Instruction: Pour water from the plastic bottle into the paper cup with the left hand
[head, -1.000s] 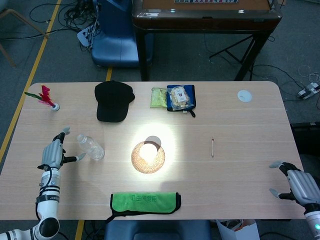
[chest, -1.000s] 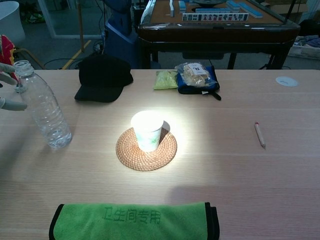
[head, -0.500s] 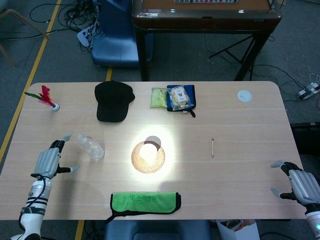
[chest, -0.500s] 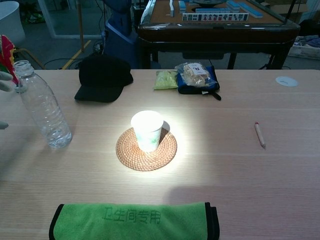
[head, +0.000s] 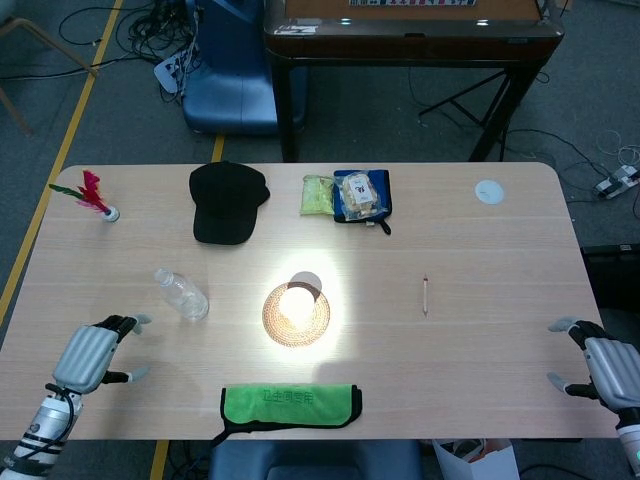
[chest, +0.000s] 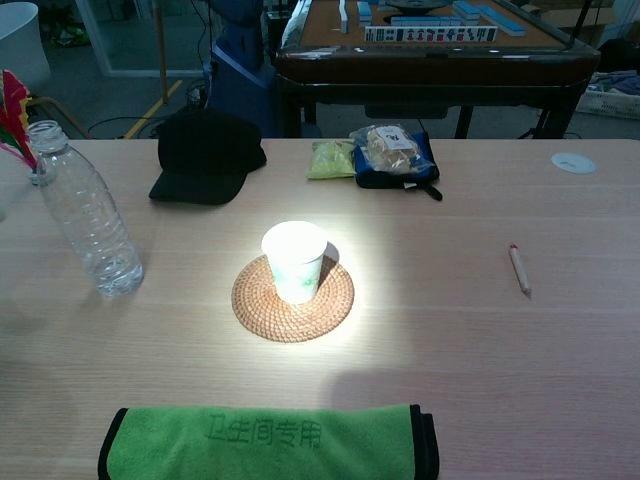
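My left hand (head: 88, 355) rests over the near left edge of the table (head: 480, 330), fingers spread and holding nothing. It is well apart from the plastic bottle (chest: 85, 225), which stands upright and uncapped on the left side of the table. The chest view does not show this hand at all; only the head view does, and there the wrist runs out of the bottom-left corner.

My right hand (head: 602, 367) sits at the near right edge, fingers apart and empty. Part of it is cut off by the frame border, and it is also missing from the chest view.

The paper cup (chest: 295, 260) stands upright on a round woven coaster (chest: 293, 298) near the table centre, to the right of the bottle. A bright spot of light washes it out in the head view, so its contents cannot be read. The water level in the bottle is likewise hard to make out.

A folded green cloth (chest: 265, 442) lies at the near edge, its lower part cropped in the chest view. A black cap (head: 226, 201) lies at the far side, and a pencil (head: 425, 295) lies to the right of the cup.
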